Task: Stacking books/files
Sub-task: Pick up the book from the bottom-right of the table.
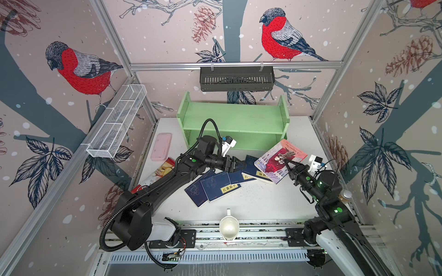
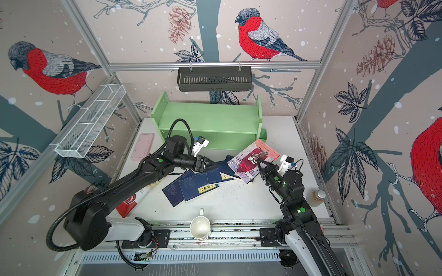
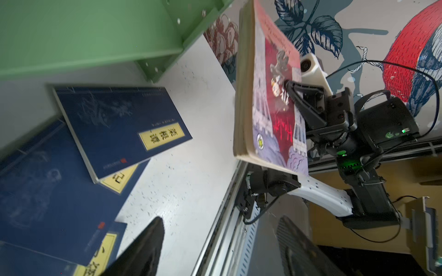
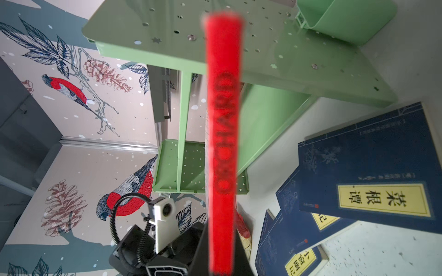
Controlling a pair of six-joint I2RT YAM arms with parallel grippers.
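Four navy books (image 1: 218, 186) are lying on the worktop (image 1: 251, 205) in an overlapping fan, covers up. Yellow labels are showing on three of them (from above, the one nearest the front is showing only its pale line drawing). One pink-and-red book (image 1: 277, 159) is hanging in the air to their right, tilted on edge. The right claw (image 1: 286, 162) is clamping tight on it from the spine side. The left claw (image 1: 240, 165) is hovering over the far end of the fan, jaws standing wide with nothing between them.

One green shelf (image 1: 234, 119) of two tiers is standing along the back edge, just behind the raised book. One pink case (image 1: 161, 146) and one crisp bag (image 1: 163, 170) are lying along the left edge, the bag partly under the left arm. One white cup (image 1: 229, 225) is sitting at the front rail, and one bottle (image 1: 344, 196) at the right edge beside the right arm. Bare worktop is showing between the fan and the cup.
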